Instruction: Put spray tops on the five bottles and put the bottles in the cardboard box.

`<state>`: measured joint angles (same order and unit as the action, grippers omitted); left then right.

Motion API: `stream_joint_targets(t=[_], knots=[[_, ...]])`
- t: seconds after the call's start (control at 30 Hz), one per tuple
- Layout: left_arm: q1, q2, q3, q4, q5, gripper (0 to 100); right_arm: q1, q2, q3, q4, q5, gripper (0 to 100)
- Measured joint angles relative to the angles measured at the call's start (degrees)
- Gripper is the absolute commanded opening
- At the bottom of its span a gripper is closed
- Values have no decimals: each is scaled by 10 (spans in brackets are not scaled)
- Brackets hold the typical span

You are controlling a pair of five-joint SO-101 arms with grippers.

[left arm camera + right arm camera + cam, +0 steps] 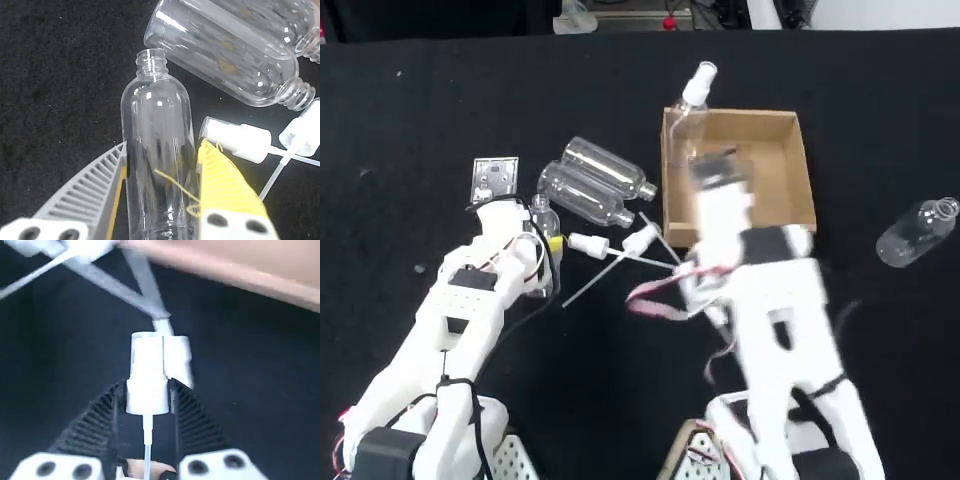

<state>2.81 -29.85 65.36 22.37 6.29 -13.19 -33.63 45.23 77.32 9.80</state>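
My left gripper [164,146] is part open around an uncapped clear bottle [157,115], between its grey and yellow fingers; in the high view that bottle [542,212] is left of centre. Two more open bottles [595,180] lie side by side just beyond it. Loose spray tops [590,243] [640,238] with long tubes lie between the arms. My right gripper [146,387] is shut on a white spray top [147,375], tube pointing back at the camera, close to the cardboard box [790,160]. A bottle with a spray top [692,100] stands at the box's far left corner.
Another open bottle [917,232] lies alone far right of the box. A small metal plate [494,178] sits beside the left arm's tip. The right arm [760,280] covers the table in front of the box, with a pink ribbon cable [660,298] hanging from it.
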Motion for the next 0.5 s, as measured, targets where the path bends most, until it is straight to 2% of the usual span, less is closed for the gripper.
stream_joint_targets(t=[0.07,0.27,0.5], knots=[[-2,0,0,0,0,216,-45,0,25,-38,-3,37],[-25,0,0,0,1,216,-96,0,82,-114,-99,271],[-25,0,0,0,1,216,-127,-3,78,-93,-113,276]])
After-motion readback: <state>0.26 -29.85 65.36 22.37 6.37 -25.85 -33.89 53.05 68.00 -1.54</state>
